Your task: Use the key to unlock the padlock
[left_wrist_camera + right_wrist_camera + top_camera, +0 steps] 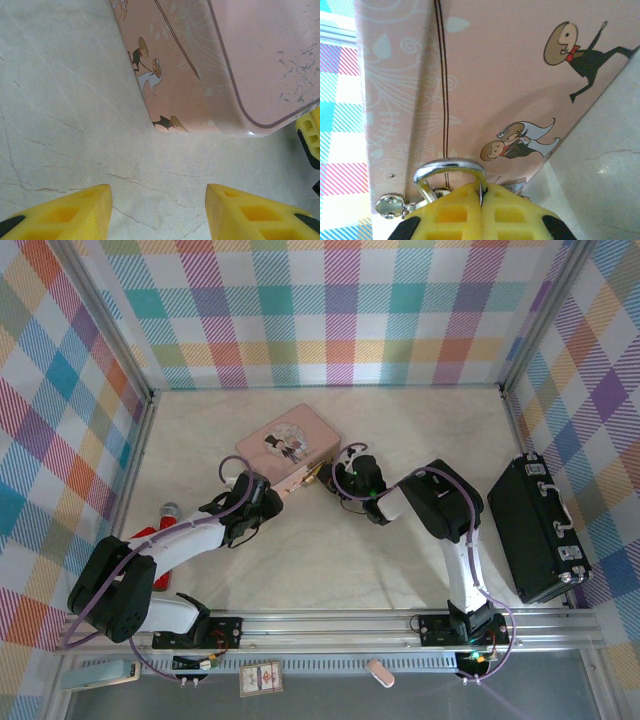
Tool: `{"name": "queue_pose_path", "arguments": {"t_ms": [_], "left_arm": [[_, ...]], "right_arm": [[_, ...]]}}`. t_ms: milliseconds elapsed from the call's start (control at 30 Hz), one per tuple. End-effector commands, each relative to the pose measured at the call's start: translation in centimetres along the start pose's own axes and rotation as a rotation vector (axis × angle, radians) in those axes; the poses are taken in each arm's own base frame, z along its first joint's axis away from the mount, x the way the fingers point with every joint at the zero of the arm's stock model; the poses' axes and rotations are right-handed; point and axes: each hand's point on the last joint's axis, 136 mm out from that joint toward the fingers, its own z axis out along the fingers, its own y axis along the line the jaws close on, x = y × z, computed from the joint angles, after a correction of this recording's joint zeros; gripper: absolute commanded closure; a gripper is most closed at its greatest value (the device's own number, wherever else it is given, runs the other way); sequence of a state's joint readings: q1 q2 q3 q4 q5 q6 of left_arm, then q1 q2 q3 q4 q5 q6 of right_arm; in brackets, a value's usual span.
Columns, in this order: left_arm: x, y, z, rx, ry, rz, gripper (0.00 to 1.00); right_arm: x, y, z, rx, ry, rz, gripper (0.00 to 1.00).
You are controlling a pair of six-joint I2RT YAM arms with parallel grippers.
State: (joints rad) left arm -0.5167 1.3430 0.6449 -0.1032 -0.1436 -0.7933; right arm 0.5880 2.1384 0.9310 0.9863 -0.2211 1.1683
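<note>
Padlock (pixel 450 167) is pinched tight in the shut right hand (pixel 481 192) — its silver loop pokes out at the tip, right against the pink box (pixel 510 75). The left hand (pixel 159 200) is half open and holds nothing — the box corner sits just ahead of it on the bench (pixel 60 125).

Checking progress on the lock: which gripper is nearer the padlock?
Right. The right gripper is shut on the padlock; the left gripper hangs open off the pink box's corner.

Bright, diffuse overhead light throws only faint, soft shadows on the pale marbled worktop (pixel 300 570). Close wrist views look slightly soft.
</note>
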Motion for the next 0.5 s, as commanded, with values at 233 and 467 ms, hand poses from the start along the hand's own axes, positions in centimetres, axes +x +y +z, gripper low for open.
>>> {"name": "queue_pose_path", "arguments": {"t_ms": [233,467], "left_arm": [[-0.1,0.1,-0.8,-0.008,-0.018,0.011,0.48],[-0.4,0.0,-0.9,-0.006,-0.027,0.018,0.47]], "right_arm": [[-1.6,2.5,-1.6,-0.02,-0.023,0.07,1.0],[-2.0,1.7,-2.9,0.037,-0.033,0.084,1.0]]}}
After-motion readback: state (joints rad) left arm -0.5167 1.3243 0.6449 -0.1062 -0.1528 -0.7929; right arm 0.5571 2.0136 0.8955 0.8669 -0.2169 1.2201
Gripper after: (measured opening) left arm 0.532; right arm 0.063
